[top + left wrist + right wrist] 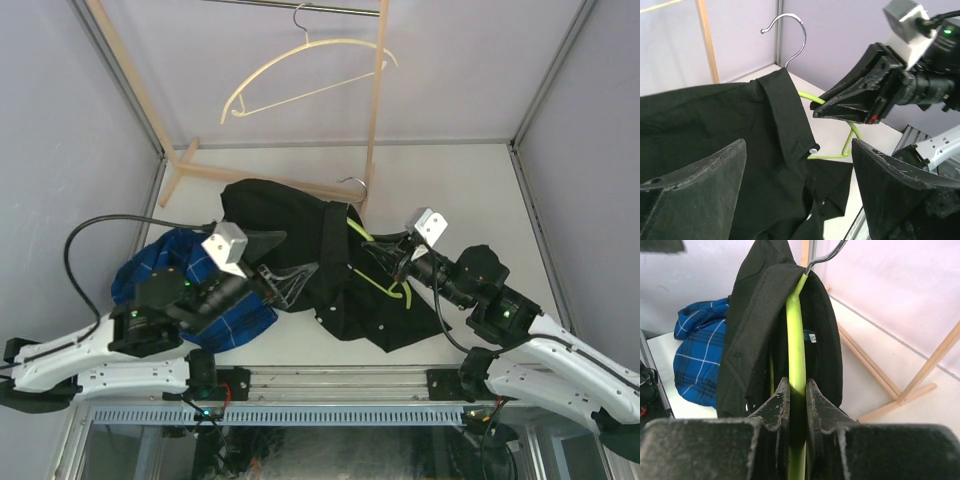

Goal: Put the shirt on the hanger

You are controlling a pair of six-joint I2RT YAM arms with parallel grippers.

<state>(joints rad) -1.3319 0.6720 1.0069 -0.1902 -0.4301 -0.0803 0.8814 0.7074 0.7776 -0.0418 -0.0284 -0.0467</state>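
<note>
Starting with the shirt (290, 215): hung over the hook end and one arm of the hanger (796, 330), with the collar (782, 115) folded across just below the metal hook (790, 35). Sags from there to the table (470, 180) on the hanger's side away from the right arm. Looks only half dressed. Seems seated on one shoulder, while leaving the hanger's other arm bare and lime-green, poking out of the open front.

On that bare arm, clamped hard by the right gripper (797, 387), jaws pressed flat against the plastic from both sides. Probably gripped there to keep the hanger lifted and steady, and to leave the covered arm and the hook free of metal, so that cloth can slide without snagging.

Across the hanger from that grip, faced by the left gripper (798, 150). Fingers (700, 185) spread wide with nothing between them, aimed at the collar and button edge, close to the cloth but not closed on it. Reads as poised to take a fresh pinch of the loose front and draw it over the bare arm.

Farther out on the same side of the hanger, past the black cloth: a blue plaid shirt (165, 270) in a heap, apart from the work. Behind the hanger, a wooden rack (375, 100), and higher on its rail a cream hanger (310, 44), untouched.
</note>
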